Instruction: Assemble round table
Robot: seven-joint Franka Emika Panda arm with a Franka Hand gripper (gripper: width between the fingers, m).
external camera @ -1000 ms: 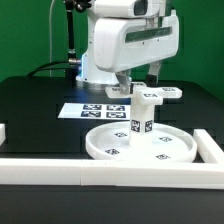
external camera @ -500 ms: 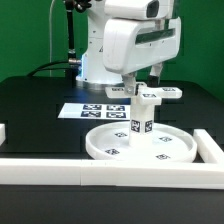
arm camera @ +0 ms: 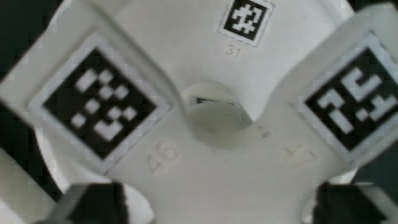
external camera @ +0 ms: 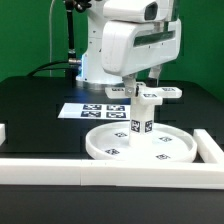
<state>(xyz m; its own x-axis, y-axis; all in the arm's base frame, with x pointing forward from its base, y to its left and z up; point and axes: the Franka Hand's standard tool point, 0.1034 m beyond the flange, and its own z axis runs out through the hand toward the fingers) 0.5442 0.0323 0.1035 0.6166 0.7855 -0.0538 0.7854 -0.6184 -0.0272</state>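
Centrally, I count one disc carrying one upright leg; one base sits on the leg, beneath my gripper, fingers spread, gripping nothing.

Round disc: white, rimmed, lies flat on the black table, below and in front of the gripper, tags on its face. Leg: short white cylinder, upright at the disc's centre, tagged sides, top just under the fingers. Cross-shaped base: white, lobed, tagged, flat, directly beneath the gripper, filling the wrist view.
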